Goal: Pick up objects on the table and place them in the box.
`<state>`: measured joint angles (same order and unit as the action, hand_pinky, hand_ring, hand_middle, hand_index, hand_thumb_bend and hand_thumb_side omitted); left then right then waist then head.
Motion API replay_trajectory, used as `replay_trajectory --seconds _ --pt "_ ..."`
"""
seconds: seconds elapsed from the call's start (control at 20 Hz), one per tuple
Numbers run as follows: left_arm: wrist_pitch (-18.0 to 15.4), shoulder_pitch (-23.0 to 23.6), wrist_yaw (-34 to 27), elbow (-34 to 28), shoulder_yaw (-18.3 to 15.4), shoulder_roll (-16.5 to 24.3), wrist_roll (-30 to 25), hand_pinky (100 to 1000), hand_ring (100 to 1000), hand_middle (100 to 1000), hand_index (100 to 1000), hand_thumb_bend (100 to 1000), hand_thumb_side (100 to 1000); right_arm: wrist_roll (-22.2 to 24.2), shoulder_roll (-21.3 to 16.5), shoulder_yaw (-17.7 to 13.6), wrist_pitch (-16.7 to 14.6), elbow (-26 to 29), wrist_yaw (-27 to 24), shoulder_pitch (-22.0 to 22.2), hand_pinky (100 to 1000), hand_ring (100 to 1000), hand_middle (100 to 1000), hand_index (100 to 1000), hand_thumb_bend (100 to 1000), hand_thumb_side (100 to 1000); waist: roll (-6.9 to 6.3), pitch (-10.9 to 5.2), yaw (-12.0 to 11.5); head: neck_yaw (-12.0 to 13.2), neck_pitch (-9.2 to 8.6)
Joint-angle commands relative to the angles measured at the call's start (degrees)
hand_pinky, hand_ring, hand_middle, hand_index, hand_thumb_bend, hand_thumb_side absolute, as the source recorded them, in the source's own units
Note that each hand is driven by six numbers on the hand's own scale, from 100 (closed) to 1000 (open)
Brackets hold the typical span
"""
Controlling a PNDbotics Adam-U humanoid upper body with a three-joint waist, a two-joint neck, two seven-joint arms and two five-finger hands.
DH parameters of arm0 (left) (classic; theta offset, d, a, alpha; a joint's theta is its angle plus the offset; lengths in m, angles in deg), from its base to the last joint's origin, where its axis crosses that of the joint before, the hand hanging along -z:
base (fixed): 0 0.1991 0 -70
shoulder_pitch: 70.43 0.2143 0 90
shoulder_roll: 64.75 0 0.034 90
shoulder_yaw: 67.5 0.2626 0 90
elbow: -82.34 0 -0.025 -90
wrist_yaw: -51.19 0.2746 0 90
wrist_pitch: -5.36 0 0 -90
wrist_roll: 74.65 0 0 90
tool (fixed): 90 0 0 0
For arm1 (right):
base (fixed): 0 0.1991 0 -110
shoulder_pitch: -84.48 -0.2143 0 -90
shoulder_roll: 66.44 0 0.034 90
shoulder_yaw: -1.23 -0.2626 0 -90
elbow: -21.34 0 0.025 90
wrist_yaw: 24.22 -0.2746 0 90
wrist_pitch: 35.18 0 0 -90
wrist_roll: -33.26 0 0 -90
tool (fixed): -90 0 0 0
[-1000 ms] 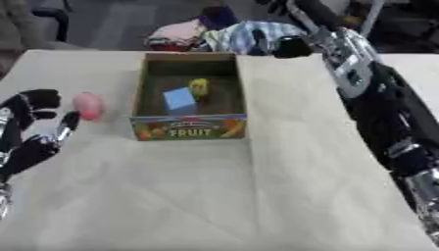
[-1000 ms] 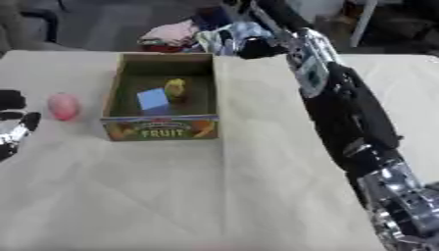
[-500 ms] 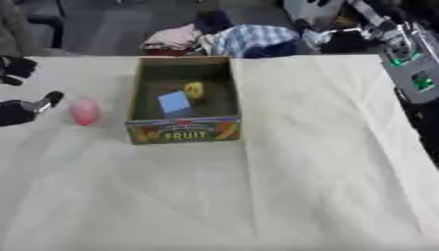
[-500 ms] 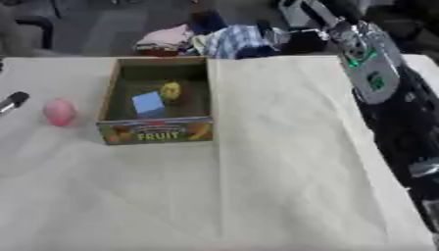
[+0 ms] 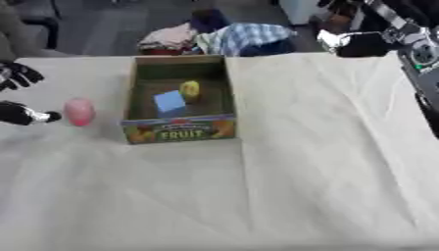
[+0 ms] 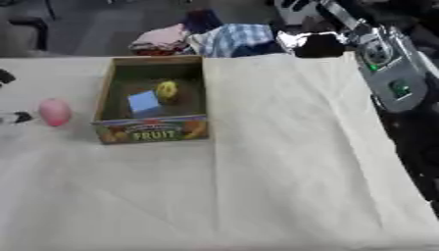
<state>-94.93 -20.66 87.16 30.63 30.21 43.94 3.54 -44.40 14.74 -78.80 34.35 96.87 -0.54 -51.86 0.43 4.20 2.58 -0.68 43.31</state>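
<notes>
1. Leftmost, the left hand (image 5: 19, 95) hovers at nine o'clock above the table (image 5: 326, 162), fingers spread apart, empty, one fingertip just beside the pink egg (image 5: 79, 111).
2. Next, the box (image 5: 178, 131) stands at eleven o'clock, already holding a blue block (image 5: 169, 102) and a yellow object (image 5: 190, 88).
3. Judging by this, the egg is the piece in hand; the left hand must close round it and lift it over the box wall.
4. Rightmost, the right hand (image 6: 319, 45) hangs at one o'clock beyond the table; its fingers are spread apart.
</notes>
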Motion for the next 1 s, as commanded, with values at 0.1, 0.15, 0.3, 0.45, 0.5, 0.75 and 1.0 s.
replay_trajectory --seconds 0.1,0.15,0.3,0.45,0.5,0.75,1.0 --pt "-1.2 -3.4 6.7 4.7 -0.3 -2.3 -1.7 725 713 667 766 726 264 0.5 -1.4 -0.3 0.1 1.4 -1.2 -0.8 687 730 756 874 140 452 -0.05 -0.74 0.5 0.2 0.41" --pt "-1.2 -3.9 8.6 5.8 -0.4 -3.2 -1.6 722 704 657 765 730 261 0.6 -1.3 -0.3 0.1 1.4 -1.3 -0.8 687 730 756 874 135 455 -0.01 -0.71 0.6 0.2 0.41" --pt "-0.7 -5.0 13.8 8.3 -1.2 -5.5 -0.1 715 660 643 760 744 241 0.8 -1.2 -0.2 0.1 1.4 -1.5 -0.8 687 730 756 875 129 461 0.11 -0.52 1.1 0.3 0.41" --pt "0.2 -5.6 18.4 9.5 -1.6 -6.8 2.7 703 624 629 752 758 217 1.0 -1.1 -0.2 0.2 1.4 -1.8 -0.7 686 729 755 874 122 465 0.07 -0.29 1.6 0.5 0.43" --pt "0.6 -5.7 19.8 9.7 -1.7 -7.0 3.8 694 612 616 741 760 197 1.0 -1.0 -0.2 0.2 1.4 -1.8 -0.7 685 729 754 874 118 467 0.05 -0.22 1.7 0.5 0.45" --pt "5.9 -5.9 25.0 9.8 -2.5 -7.6 12.7 638 523 514 649 696 105 1.1 -1.0 -0.3 0.3 1.1 -2.0 -0.5 684 727 752 873 107 474 -0.07 -0.03 2.1 0.5 0.58" --pt "9.0 -5.7 24.2 10.9 -2.8 -8.1 17.7 597 443 416 536 655 103 1.0 -1.0 -0.3 0.4 1.0 -2.0 -0.3 684 726 751 872 100 478 -0.13 -0.01 2.1 0.3 0.69"
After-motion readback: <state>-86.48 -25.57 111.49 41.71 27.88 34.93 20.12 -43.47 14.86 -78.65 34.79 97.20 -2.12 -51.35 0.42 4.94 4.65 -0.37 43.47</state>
